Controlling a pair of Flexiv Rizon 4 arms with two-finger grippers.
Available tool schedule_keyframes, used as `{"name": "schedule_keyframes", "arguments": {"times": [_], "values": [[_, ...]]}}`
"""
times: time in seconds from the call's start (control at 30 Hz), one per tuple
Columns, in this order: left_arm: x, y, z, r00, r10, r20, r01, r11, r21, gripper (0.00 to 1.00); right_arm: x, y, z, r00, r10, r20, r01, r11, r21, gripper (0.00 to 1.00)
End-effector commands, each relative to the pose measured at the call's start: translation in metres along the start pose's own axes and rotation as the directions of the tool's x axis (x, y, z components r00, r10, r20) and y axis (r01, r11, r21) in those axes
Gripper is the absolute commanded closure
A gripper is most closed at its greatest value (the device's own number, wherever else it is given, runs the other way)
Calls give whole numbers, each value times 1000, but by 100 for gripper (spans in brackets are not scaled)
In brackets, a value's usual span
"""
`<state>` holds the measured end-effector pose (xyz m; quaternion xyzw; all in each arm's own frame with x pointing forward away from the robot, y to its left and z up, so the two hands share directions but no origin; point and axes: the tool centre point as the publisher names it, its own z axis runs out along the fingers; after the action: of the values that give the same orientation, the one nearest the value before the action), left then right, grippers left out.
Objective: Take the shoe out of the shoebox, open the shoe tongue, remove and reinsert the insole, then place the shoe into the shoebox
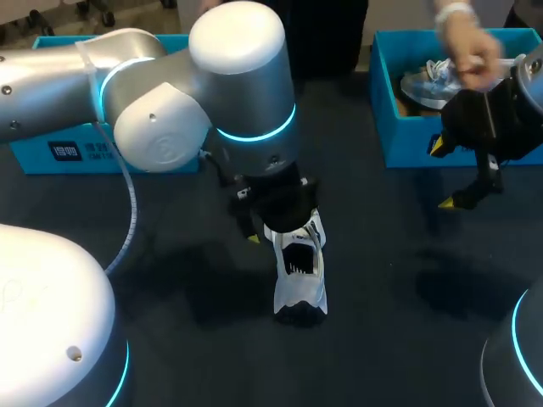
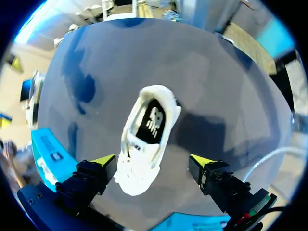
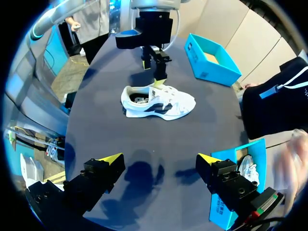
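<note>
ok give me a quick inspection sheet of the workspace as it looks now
surface: dark table
job's things: white shoe upright on its sole mid-table; blue shoebox at the right with a second shoe inside; empty blue box at the left
clutter: nothing seen
pincers: left pincer open, over the white shoe; right pincer open, empty, by the blue shoebox
cables: pale cable hanging along the left arm
surroundings: a person's hand over the blue shoebox

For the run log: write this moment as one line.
shoe: upright on table | left hand: open, over shoe | right hand: open, empty, by shoebox | person's hand: over that shoebox
</note>
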<state>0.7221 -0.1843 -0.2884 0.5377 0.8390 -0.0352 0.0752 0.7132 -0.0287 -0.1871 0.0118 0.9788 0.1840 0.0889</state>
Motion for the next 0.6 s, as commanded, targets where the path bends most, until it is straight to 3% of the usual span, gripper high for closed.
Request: {"name": "schedule_keyframes", "arguments": {"times": [0.03, 0.17, 0.27, 0.6], "values": [[1, -11, -12, 958, -288, -1, 287, 955, -76, 0, -1, 1, 1, 1000, 1, -1, -1, 1000, 2, 0], [5, -20, -23, 829, -556, 54, 558, 822, -113, 0, -1, 1, 1, 1000, 1, -1, -1, 1000, 2, 0], [7, -29, -27, 728, -680, 88, 685, 723, -89, 0, -1, 1, 1, 1000, 1, -1, -1, 1000, 2, 0], [8, -55, -9, 441, -896, 58, 897, 438, -49, 0, -1, 1, 1, 1000, 1, -1, -1, 1000, 2, 0]]}}
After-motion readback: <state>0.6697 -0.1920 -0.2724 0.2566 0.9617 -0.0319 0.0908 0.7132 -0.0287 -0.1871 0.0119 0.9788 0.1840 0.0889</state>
